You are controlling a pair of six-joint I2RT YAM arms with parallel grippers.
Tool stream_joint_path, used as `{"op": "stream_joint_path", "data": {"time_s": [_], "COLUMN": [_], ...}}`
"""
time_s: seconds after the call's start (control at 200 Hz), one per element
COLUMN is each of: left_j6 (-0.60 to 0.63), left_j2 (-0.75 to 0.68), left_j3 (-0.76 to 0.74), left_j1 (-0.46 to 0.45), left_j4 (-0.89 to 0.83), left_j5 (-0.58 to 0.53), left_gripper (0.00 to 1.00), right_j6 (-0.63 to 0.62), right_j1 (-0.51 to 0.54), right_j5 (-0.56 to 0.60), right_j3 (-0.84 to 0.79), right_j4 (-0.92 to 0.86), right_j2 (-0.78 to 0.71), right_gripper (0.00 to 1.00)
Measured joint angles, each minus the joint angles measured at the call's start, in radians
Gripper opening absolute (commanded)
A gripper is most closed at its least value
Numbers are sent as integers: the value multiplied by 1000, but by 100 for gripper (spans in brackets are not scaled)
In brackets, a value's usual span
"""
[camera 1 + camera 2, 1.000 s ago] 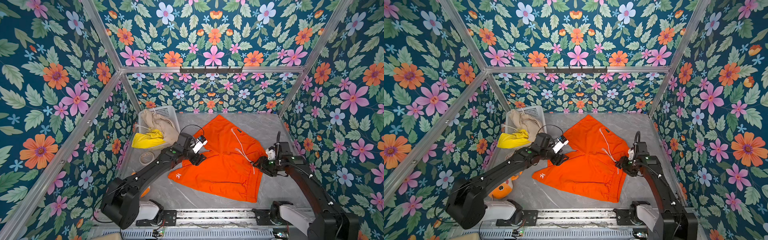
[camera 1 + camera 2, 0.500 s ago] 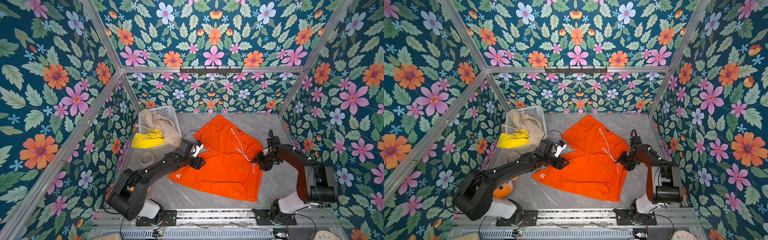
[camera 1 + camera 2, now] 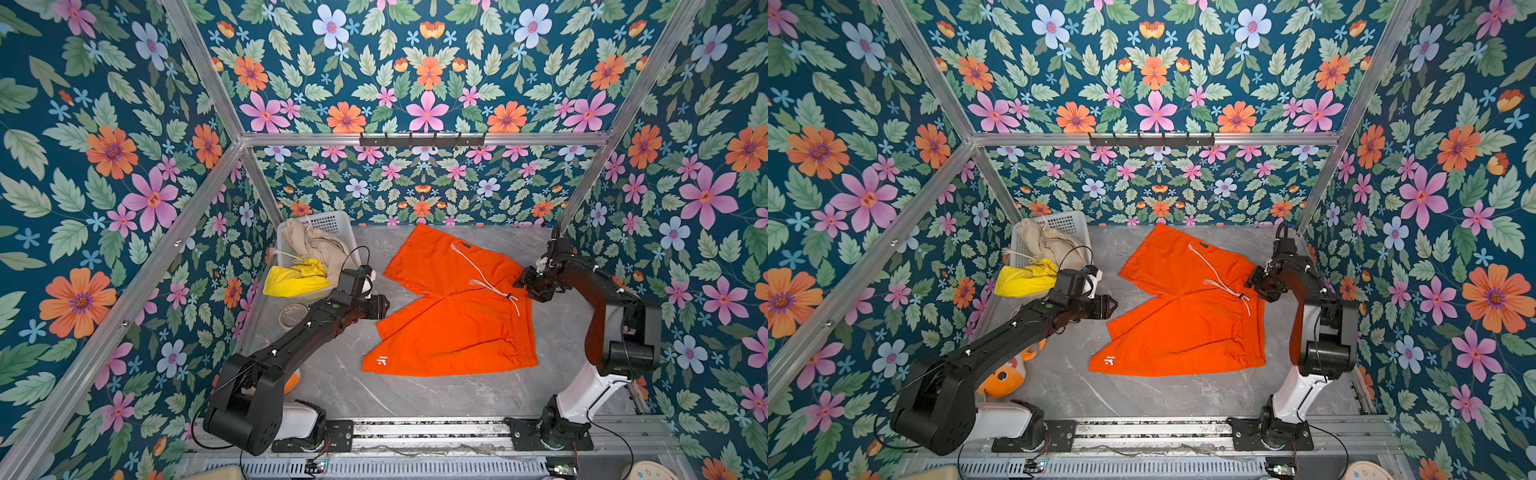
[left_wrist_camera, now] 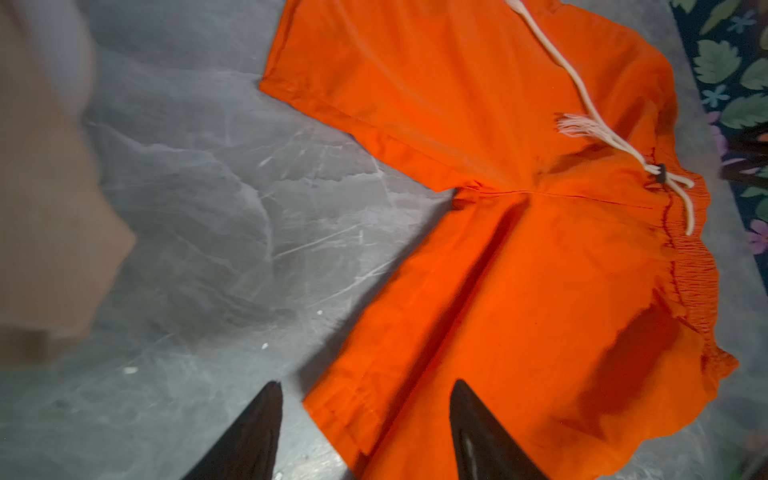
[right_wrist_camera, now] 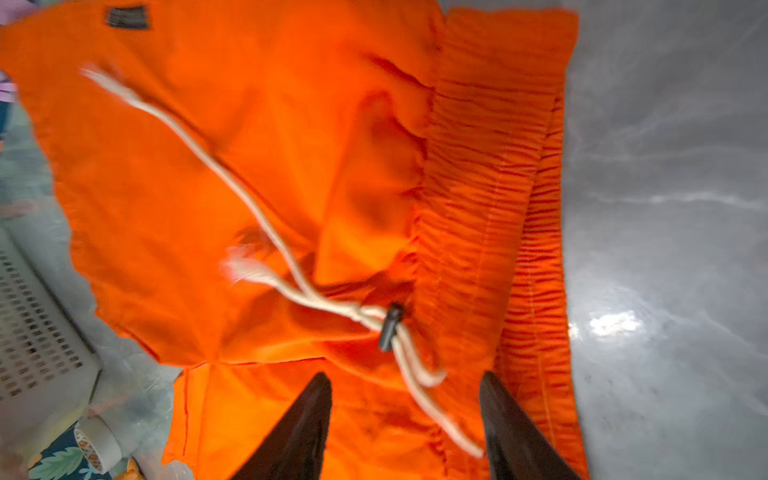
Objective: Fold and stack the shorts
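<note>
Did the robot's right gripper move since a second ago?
Yes. The right gripper moved away from the front rail, toward the back wall.

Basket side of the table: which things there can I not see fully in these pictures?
- beige shorts: crumpled in the basket, top views; shape unreadable.
- yellow shorts: bunched up, top views; own folds hide the shape.
- orange plush toy: top views, mostly behind the left arm.
- Left wrist view: blurred pale shape at the edge, unidentifiable.

Black jointed left arm (image 3: 291, 345) and right arm (image 3: 598, 299) on white bases (image 3: 582, 392).
Thin black cable (image 3: 360, 247) loops at the left wrist; a green dot (image 3: 332, 306) marks its forearm.
</note>
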Motion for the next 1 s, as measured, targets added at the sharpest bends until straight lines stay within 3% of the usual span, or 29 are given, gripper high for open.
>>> {"op": "stream_joint_path", "data": {"time_s": [0.11, 0.225, 0.365, 0.45, 0.635, 0.85, 1.0], "left_j6": [5, 11, 11, 11, 12, 46, 76], "left_j2": [0, 7, 48, 77, 153, 230, 272], "left_j3": [-5, -34, -58, -61, -39, -6, 7], "left_j1": [-3, 0, -1, -2, 0, -1, 0], "left_j4": [-57, -91, -95, -82, -37, -11, 4], "left_j5": [-6, 7, 39, 50, 54, 18, 25], "left_gripper": [57, 57, 55, 53, 52, 52, 38], "right_j6": [-26, -24, 49, 106, 217, 247, 259], "right_j1": [63, 225, 490, 588, 637, 639, 640], "right_j5": [23, 14, 1, 1, 2, -1, 0], "right_j3": [-52, -161, -266, -307, -408, -453, -478], "right_j4": [-48, -60, -19, 36, 135, 191, 196], "right_j2": [-161, -300, -353, -333, -266, -234, -208], "right_gripper": [58, 57, 56, 54, 53, 53, 53]}}
